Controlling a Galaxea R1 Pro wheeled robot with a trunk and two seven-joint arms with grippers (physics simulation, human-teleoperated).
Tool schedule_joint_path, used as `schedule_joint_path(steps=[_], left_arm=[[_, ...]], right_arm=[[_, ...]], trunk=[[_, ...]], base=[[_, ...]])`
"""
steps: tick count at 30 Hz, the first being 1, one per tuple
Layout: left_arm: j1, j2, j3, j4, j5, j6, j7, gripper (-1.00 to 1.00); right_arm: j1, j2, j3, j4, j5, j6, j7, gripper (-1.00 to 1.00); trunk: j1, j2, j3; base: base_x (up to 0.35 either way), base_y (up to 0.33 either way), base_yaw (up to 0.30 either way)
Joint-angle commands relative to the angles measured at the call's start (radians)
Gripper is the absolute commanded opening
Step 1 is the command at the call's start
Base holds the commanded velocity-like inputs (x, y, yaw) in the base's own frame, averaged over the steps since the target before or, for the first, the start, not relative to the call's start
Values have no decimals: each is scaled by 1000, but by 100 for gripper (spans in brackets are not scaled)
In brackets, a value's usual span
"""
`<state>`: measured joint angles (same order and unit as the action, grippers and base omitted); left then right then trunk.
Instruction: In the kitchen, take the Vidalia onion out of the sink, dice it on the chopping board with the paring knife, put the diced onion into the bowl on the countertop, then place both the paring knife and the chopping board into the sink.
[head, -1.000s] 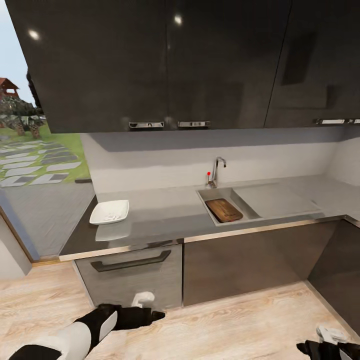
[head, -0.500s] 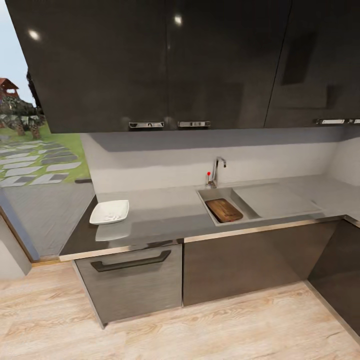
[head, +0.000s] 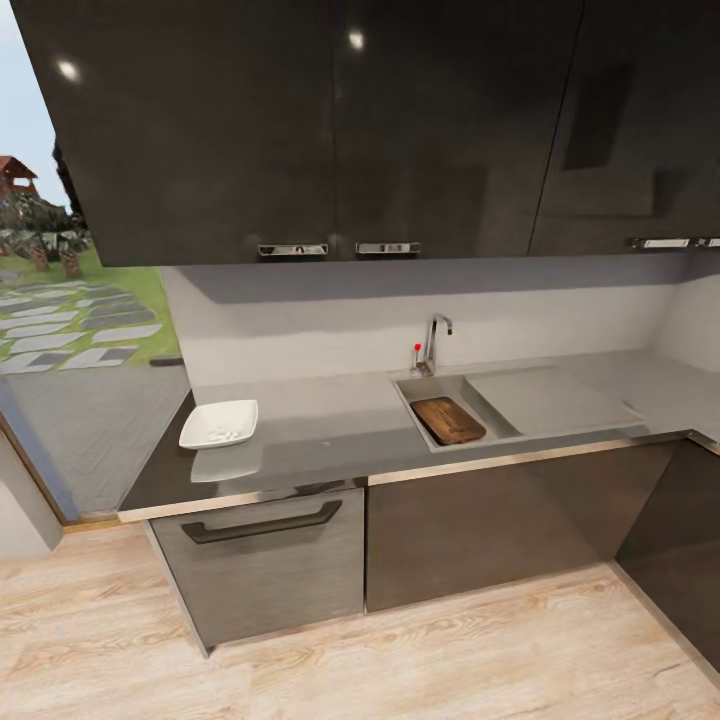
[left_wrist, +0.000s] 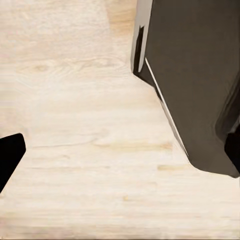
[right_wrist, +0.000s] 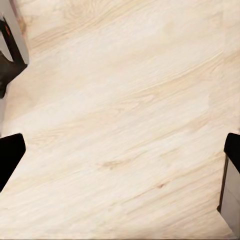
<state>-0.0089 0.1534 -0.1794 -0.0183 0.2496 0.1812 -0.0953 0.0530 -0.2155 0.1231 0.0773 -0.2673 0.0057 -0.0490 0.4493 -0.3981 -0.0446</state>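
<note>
The dark brown chopping board (head: 448, 420) lies inside the grey sink (head: 412, 392), below the chrome faucet (head: 433, 342). On the left part of the dark countertop (head: 320, 432) sits the white bowl (head: 219, 424), with small white bits in it that look like diced onion (head: 229, 434). The paring knife is out of view. My left gripper (left_wrist: 120, 150) is open over the wooden floor beside a dark cabinet, its fingertips (left_wrist: 10, 156) far apart. My right gripper (right_wrist: 120, 152) is open too, with bare floor between its fingertips (right_wrist: 9, 155).
Dark wall cabinets (head: 300, 130) hang over the counter. Grey base cabinets with a drawer handle (head: 262, 523) stand below it. The drainboard (head: 550, 398) lies right of the basin. A window (head: 70, 270) is at the left, and light wooden floor (head: 400, 660) lies in front.
Both arms, which showed at the bottom edge of the head view a second ago, have dropped out of that view. The counter, board and bowl have not moved.
</note>
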Motion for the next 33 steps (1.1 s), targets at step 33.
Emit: schedule_joint_path(steps=[33], left_arm=[[69, -137, -2, -162, 11, -143, 29, 100]], right_arm=[[30, 37, 1, -106, -13, -30, 3, 100]], trunk=[[1, -2, -2]], base=[[0, 0, 0]])
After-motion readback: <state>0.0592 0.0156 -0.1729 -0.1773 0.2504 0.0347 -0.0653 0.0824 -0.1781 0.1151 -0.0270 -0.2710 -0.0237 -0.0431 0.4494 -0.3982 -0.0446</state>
